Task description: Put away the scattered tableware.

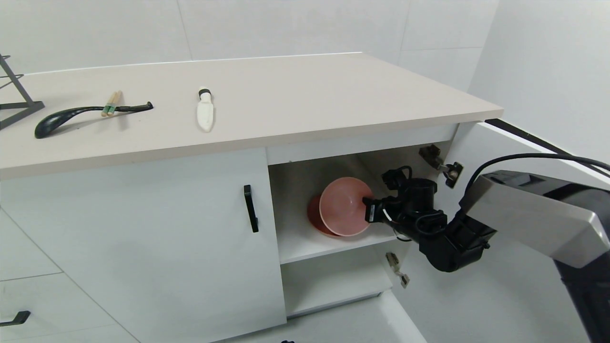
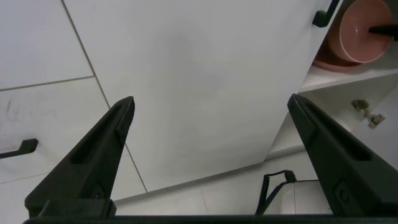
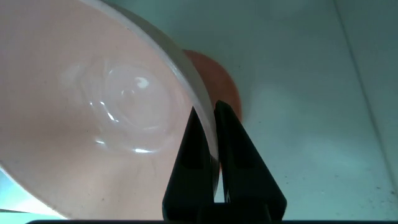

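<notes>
right gripper (image 1: 369, 209) clamped on rim of pink bowl (image 1: 340, 207), bowl tilted on edge inside cabinet over upper shelf (image 1: 305, 245); rim pinch likely chosen to nest it onto red dish (image 1: 313, 220) | left gripper (image 2: 210, 102) jaws apart, empty, facing closed door (image 1: 143, 228) | ladle (image 1: 71, 116), chopsticks (image 1: 111, 104), white utensil (image 1: 205, 110) on countertop (image 1: 310, 100) | obstruction: hinges (image 1: 441, 162) near wrist

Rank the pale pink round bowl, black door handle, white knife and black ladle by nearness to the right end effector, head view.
1. Pale pink round bowl: rim held in the right end effector, in the cupboard.
2. Black door handle: on the shut door.
3. White knife: on the countertop.
4. Black ladle: countertop's left end.
</notes>
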Controlling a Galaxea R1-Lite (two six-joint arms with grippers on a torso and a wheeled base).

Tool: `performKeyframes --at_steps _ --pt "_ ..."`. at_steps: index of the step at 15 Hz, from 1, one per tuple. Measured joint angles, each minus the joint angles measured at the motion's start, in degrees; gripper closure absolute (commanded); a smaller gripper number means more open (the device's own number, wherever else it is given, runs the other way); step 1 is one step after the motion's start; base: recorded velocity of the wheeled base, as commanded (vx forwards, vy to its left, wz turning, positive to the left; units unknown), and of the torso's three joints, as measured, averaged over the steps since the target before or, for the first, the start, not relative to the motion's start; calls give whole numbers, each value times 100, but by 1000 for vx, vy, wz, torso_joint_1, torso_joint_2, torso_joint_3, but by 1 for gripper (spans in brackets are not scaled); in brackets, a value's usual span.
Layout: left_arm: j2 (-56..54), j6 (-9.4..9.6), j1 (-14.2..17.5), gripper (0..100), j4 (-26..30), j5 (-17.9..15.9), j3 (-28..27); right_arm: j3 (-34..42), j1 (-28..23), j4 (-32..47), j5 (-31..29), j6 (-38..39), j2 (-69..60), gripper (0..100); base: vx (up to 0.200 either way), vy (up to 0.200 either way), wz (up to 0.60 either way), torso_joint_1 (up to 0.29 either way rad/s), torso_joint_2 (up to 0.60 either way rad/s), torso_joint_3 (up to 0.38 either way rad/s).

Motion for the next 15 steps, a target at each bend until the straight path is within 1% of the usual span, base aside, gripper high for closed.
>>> performKeyframes --at_steps 3,6,10,11,15 --pt "1 -6 0 0 0 0 0 -78 7 -11 0 -11 96 100 0 0 0 0 0 0" --pt "-2 -16 0 0 0 0 0 -118 5 -57 0 -262 188 100 0 0 0 0 0 0" --pt "-13 -18 0 0 0 5 0 -141 0 -94 0 -276 243 100 0 0 0 0 0 0" --pt "-13 -18 0 0 0 5 0 -171 0 -99 0 -276 251 0 0 0 0 0 0 0" --pt "-13 -21 0 0 0 5 0 -204 22 -104 0 -276 271 0 0 0 0 0 0 0"
